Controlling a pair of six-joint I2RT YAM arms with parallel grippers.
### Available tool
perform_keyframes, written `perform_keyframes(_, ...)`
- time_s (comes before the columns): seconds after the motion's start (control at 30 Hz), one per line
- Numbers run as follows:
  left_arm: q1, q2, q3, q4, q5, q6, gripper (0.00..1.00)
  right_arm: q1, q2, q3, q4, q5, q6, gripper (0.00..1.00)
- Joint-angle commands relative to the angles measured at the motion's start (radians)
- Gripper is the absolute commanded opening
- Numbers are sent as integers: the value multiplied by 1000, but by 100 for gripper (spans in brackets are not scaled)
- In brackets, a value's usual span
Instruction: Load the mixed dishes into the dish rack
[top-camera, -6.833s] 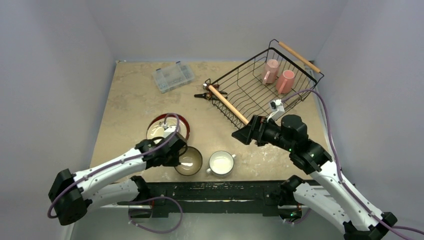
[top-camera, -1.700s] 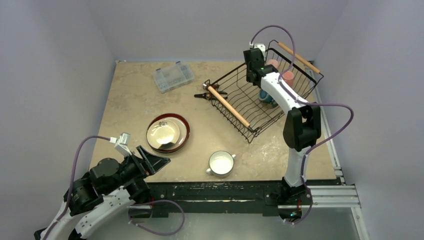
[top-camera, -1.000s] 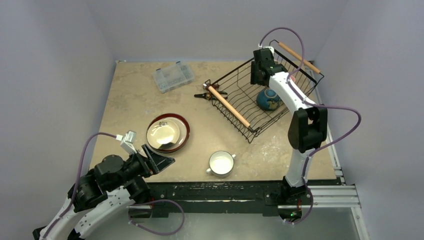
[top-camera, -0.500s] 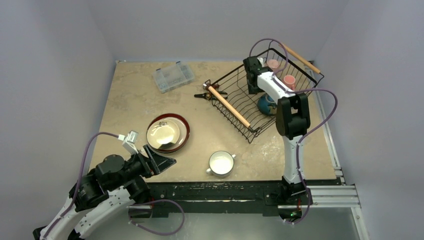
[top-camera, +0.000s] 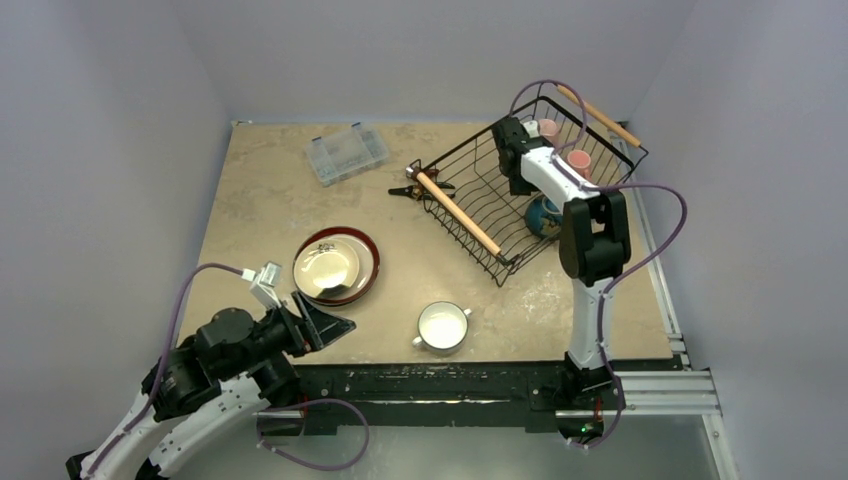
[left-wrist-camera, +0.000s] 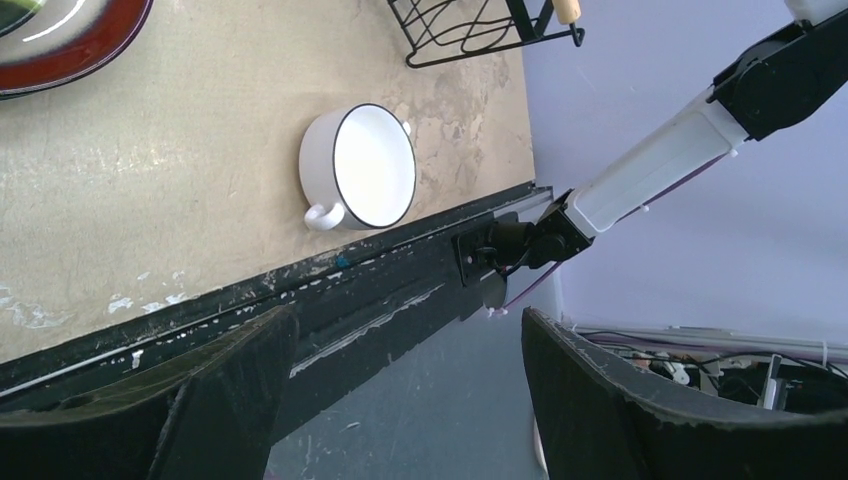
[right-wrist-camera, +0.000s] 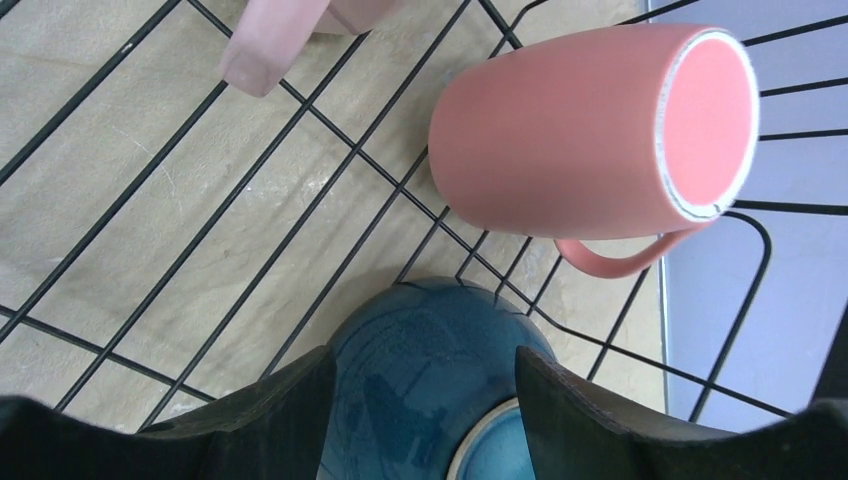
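Starting on the left: the left tool (top-camera: 325, 325) hangs over the near edge of the desk (top-camera: 260, 200), jaws spread wide with nothing between them. Its wrist camera looks past the fingers at the black front rail.

Just beyond it sits the large red-rimmed plate (top-camera: 368, 262) with the cream plate (top-camera: 327, 268) stacked inside it, both flat on the desk. At the far left is the clear compartment box (top-camera: 347, 153), well apart from everything.

Moving right, the white two-handled cup (top-camera: 442, 326) stands upright near the front edge, mouth up and on its own. Further back, a small black-and-red implement (top-camera: 405, 188) lies just beside the left corner of the dish rack (top-camera: 480, 180).

The rack sits at an angle on the far right of the desk, one wooden handle (top-camera: 455, 212) on its near-left side and the other (top-camera: 598, 113) at the back. Two pink mugs are in it: one (top-camera: 548, 128) at the far end and one (top-camera: 578, 160) just to its right (on its side in the wrist view, base to the camera). The blue bowl (top-camera: 543, 215) rests on the rack's wires near the right wall, its blue outside showing.

The right arm reaches over the rack, and the right tool (right-wrist-camera: 422, 355) is partly open above the bowl. Whether its fingers touch the bowl, I cannot tell.
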Motion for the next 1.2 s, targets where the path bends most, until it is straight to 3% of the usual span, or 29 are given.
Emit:
perform_keyframes(0.0,-1,15,-19,44,45,-10,83,4,-81,53,-42,34,43,66)
perform_keyframes(0.13,-1,24,-52,57,78,-7,97,23,-207,65,-32,-64,51,74)
perform_keyframes(0.33,-1,104,-108,141,143,3,100,158,-493,-7,-10,-155,76,79)
perform_keyframes(0.47,-2,196,-142,218,184,6,100,200,-739,-223,105,-419,167,81)
perform_keyframes(0.6,-4,314,-154,321,263,22,100,201,-1072,-548,295,-679,233,84)
perform_keyframes(0.77,-8,456,-159,390,277,62,93,201,-1415,-850,362,-803,342,89)
perform_keyframes(0.87,-13,548,-126,393,252,119,79,201,-1541,-947,303,-802,388,89)
perform_keyframes(1.0,-17,745,23,293,175,278,67,201,-1651,-999,230,-772,416,88)
perform_keyframes(1.17,-34,983,173,273,136,408,68,200,-1691,-940,153,-705,410,88)
